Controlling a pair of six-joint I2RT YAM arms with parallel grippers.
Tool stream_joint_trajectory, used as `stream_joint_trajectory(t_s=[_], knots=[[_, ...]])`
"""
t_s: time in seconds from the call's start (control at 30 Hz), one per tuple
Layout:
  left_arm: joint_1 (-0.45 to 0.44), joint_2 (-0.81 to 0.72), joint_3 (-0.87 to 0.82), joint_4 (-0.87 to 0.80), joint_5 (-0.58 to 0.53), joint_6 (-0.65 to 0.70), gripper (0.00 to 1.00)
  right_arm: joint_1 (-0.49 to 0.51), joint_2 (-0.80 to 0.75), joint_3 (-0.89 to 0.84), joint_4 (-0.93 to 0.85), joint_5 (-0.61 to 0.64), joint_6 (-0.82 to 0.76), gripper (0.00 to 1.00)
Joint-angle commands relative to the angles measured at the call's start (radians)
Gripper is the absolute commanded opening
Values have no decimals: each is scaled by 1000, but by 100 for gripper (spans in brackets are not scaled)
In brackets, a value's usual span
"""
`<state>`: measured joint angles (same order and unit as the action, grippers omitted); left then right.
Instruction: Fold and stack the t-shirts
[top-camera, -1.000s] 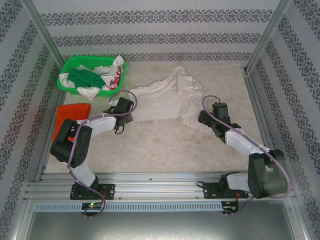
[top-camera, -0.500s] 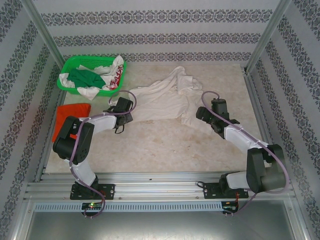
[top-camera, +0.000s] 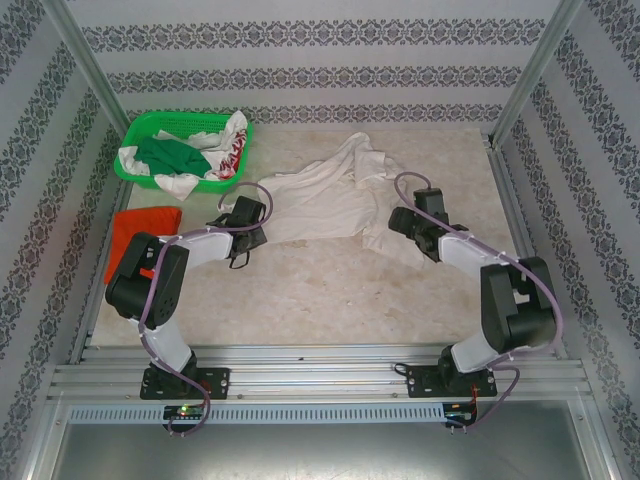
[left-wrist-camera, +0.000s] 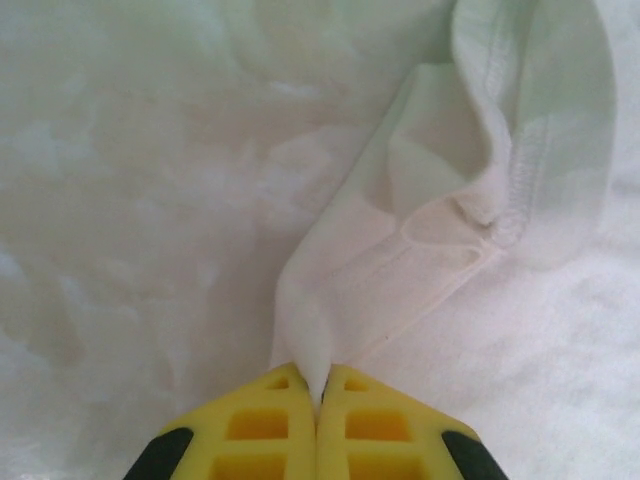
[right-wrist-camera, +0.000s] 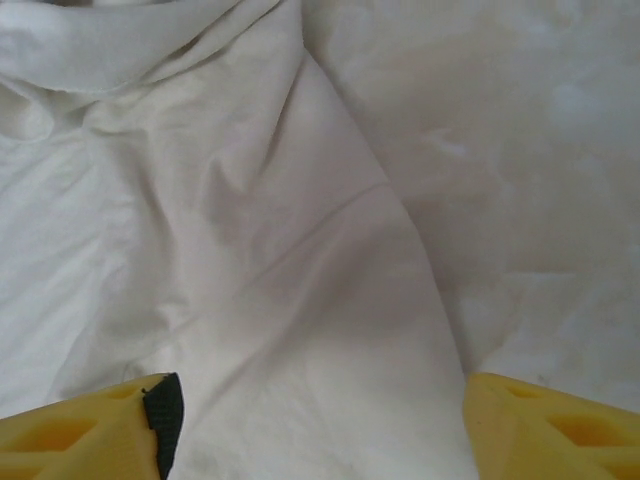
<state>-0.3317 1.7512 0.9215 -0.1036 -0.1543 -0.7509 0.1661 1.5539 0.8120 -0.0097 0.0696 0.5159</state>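
Observation:
The cream-white t-shirt (top-camera: 330, 200) lies crumpled across the middle of the table. My left gripper (top-camera: 255, 222) is at its left edge. In the left wrist view it (left-wrist-camera: 320, 385) is shut on a pinched fold of the white cloth (left-wrist-camera: 330, 300), beside a stitched hem (left-wrist-camera: 500, 190). My right gripper (top-camera: 398, 225) rests on the shirt's right edge. In the right wrist view it (right-wrist-camera: 318, 400) stands open, its yellow fingers (right-wrist-camera: 90, 430) wide apart on either side of a ridge of the cloth (right-wrist-camera: 320, 300). The orange-red t-shirt (top-camera: 140, 235) lies folded at the table's left edge.
A green mesh basket (top-camera: 150, 122) with several crumpled clothes sits at the back left. Metal frame posts and patterned walls close in the table. Bare marbled tabletop (top-camera: 330, 290) spreads in front of the white shirt.
My left gripper has shut on the shirt's left edge. My right arm has reached left and farther onto the shirt's right edge, its jaws a little narrower.

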Motion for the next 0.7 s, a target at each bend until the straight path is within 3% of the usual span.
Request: stream_joint_trajectory(t_s=[0.0, 0.53, 0.67], knots=[[7, -51, -30, 25, -17, -1, 0, 1, 63, 54, -11, 24, 8, 71], [16, -94, -68, 75, -19, -23, 0, -71, 289, 241, -78, -36, -4, 65], [19, -98, -71, 80, -11, -32, 0, -79, 311, 249, -80, -67, -8, 59]])
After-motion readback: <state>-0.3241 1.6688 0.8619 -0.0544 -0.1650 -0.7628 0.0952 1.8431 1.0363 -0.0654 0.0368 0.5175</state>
